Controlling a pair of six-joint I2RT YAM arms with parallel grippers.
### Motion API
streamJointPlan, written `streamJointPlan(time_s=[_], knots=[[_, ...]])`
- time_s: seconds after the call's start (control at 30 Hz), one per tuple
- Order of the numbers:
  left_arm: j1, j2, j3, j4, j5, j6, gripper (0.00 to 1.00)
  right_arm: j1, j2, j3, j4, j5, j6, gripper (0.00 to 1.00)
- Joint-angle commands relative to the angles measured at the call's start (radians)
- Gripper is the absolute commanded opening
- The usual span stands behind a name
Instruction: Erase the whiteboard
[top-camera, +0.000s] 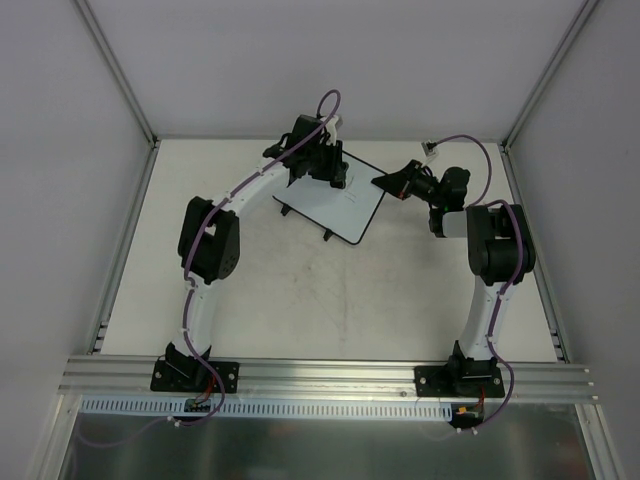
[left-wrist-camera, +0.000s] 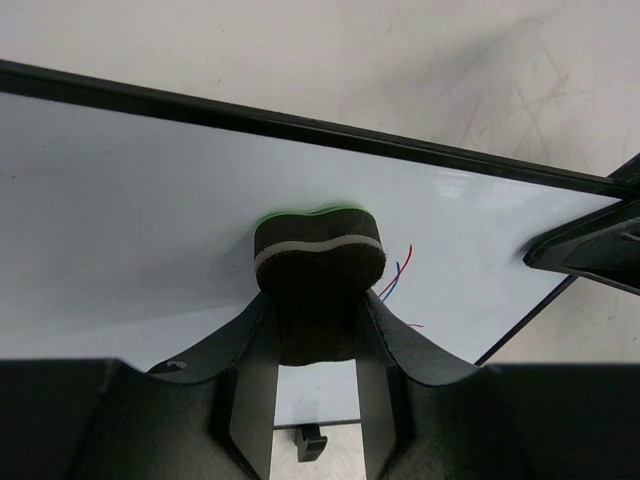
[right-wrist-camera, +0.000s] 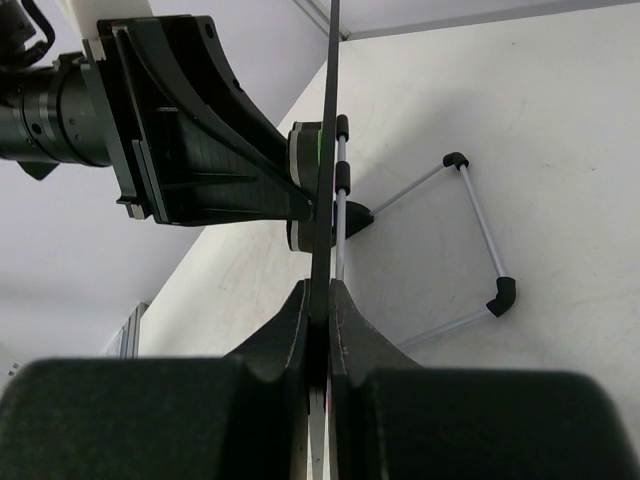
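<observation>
Although it is propped at a slant on its own wire stand (right-wrist-camera: 480, 222), the whiteboard (top-camera: 340, 205) has both arms on it; it sits toward the far middle of the table (top-camera: 300, 300), with one corner turned to the near side. On its white face, a few thin red and blue pen lines (left-wrist-camera: 397, 280) show just to the right of a dark felt eraser (left-wrist-camera: 320, 262), which has a pale band across it and a green edge on the side against the board. That eraser is pressed flat to the face and sits clamped between the fingers of the left gripper (left-wrist-camera: 320, 335), whose arm reaches in from the left over the board's far side. At the board's right end, the right gripper (right-wrist-camera: 320, 295) has its two fingers pinched tight on the thin black frame, so the right wrist view sees the board edge-on as a dark line. From that view the stand's pale rods and black elbows rest on the table behind the board.
</observation>
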Motion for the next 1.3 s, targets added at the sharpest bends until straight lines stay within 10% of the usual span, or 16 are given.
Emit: streamJointPlan(time_s=[0.0,0.63,1.27], knots=[[-0.017,-0.002,-0.098,0.112,-0.021,-0.009,0.00,0.053,-0.044,0.038,0.241,-0.207,0.069,0.00],[-0.084,-0.163,-0.704,0.417,-0.022,-0.094,0.00,0.053,-0.049,0.038,0.241,-0.207,0.072,0.00],[-0.078,-0.031,-0.234,0.220,-0.050,-0.025,0.00,0.060,-0.050,0.042,0.243,-0.216,0.080,0.00]])
